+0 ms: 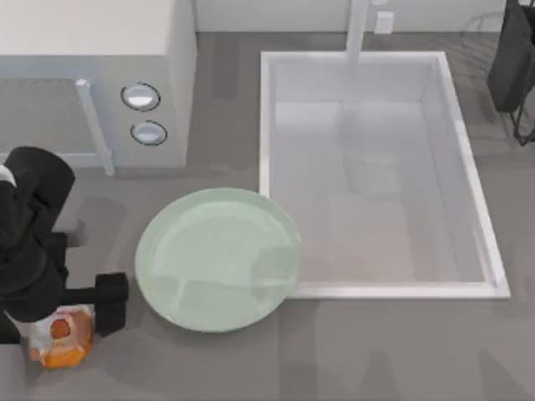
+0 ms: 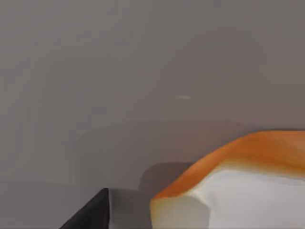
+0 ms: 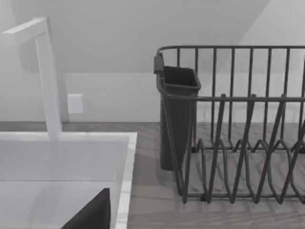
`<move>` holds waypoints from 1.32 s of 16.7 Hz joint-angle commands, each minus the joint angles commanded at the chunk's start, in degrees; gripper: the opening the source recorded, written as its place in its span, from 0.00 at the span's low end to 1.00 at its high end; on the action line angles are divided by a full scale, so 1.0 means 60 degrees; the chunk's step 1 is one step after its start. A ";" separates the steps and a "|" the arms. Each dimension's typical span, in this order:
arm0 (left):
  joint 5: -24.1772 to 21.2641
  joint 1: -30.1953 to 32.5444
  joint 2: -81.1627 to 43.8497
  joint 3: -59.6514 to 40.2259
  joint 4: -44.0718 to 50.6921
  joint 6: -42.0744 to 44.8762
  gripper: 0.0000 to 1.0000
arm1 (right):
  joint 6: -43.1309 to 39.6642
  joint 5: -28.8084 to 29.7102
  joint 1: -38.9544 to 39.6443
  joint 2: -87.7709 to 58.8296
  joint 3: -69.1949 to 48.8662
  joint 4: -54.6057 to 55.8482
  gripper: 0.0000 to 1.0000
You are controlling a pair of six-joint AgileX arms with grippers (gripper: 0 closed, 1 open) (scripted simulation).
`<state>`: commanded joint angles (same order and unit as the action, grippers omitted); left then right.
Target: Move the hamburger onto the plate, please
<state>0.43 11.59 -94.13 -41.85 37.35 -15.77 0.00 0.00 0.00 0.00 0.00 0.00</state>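
The hamburger point(image 1: 60, 341), a small orange lump with a whitish top, lies on the grey counter near the front left corner. It shows large and close in the left wrist view point(image 2: 238, 186). My left gripper point(image 1: 60, 322) is down over it and open, one dark finger point(image 1: 111, 302) standing to its right with a gap between them. The plate point(image 1: 219, 257), a large pale green dish, lies just right of the hamburger with nothing on it. My right gripper point(image 1: 512, 58) is parked at the front right, open.
A white sink basin point(image 1: 269, 125) with a faucet point(image 1: 358, 29) touches the plate's right side. A boxy appliance with two round knobs point(image 1: 142, 113) stands at the back left. A dark wire dish rack point(image 3: 238, 124) with a cup holder stands at the back right.
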 joint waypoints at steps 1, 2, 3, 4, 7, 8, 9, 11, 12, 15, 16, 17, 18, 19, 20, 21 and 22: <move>0.0000 -0.0001 -0.0177 0.0156 -0.0309 0.0005 1.00 | 0.0000 0.0000 0.0000 0.0000 0.0000 0.0000 1.00; 0.0000 -0.0002 -0.0306 0.0269 -0.0518 0.0006 1.00 | 0.0000 0.0000 0.0000 0.0000 0.0000 0.0000 1.00; 0.0000 -0.0003 -0.0371 0.0330 -0.0624 0.0008 1.00 | 0.0000 0.0000 0.0000 0.0000 0.0000 0.0000 1.00; 0.0000 -0.0003 -0.0380 0.0338 -0.0638 0.0009 1.00 | 0.0000 0.0000 0.0000 0.0000 0.0000 0.0000 1.00; 0.0000 -0.0003 -0.0380 0.0338 -0.0638 0.0009 1.00 | 0.0000 0.0000 0.0000 0.0000 0.0000 0.0000 1.00; 0.0000 -0.0003 -0.0380 0.0338 -0.0638 0.0009 0.92 | 0.0000 0.0000 0.0000 0.0000 0.0000 0.0000 1.00; 0.0000 -0.0003 -0.0380 0.0338 -0.0638 0.0009 0.85 | 0.0000 0.0000 0.0000 0.0000 0.0000 0.0000 1.00; 0.0000 -0.0003 -0.0380 0.0338 -0.0638 0.0009 0.70 | 0.0000 0.0000 0.0000 0.0000 0.0000 0.0000 1.00; 0.0000 -0.0003 -0.0380 0.0338 -0.0638 0.0009 0.62 | 0.0000 0.0000 0.0000 0.0000 0.0000 0.0000 1.00; 0.0000 -0.0003 -0.0380 0.0338 -0.0638 0.0009 0.40 | 0.0000 0.0000 0.0000 0.0000 0.0000 0.0000 1.00; 0.0000 -0.0003 -0.0380 0.0338 -0.0638 0.0009 0.32 | 0.0000 0.0000 0.0000 0.0000 0.0000 0.0000 1.00; 0.0000 -0.0003 -0.0380 0.0338 -0.0638 0.0009 0.25 | 0.0000 0.0000 0.0000 0.0000 0.0000 0.0000 1.00; 0.0000 -0.0003 -0.0380 0.0338 -0.0638 0.0009 0.17 | 0.0000 0.0000 0.0000 0.0000 0.0000 0.0000 1.00; 0.0000 -0.0003 -0.0380 0.0338 -0.0638 0.0009 0.10 | 0.0000 0.0000 0.0000 0.0000 0.0000 0.0000 1.00; 0.0000 -0.0003 -0.0380 0.0338 -0.0638 0.0009 0.02 | 0.0000 0.0000 0.0000 0.0000 0.0000 0.0000 1.00; 0.0000 -0.0003 -0.0380 0.0338 -0.0638 0.0009 0.00 | 0.0000 0.0000 0.0000 0.0000 0.0000 0.0000 1.00; 0.0000 -0.0003 -0.0380 0.0338 -0.0638 0.0009 0.00 | 0.0000 0.0000 0.0000 0.0000 0.0000 0.0000 1.00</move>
<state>0.42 11.57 -96.41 -39.82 33.52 -15.72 0.00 0.00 0.00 0.00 0.00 0.00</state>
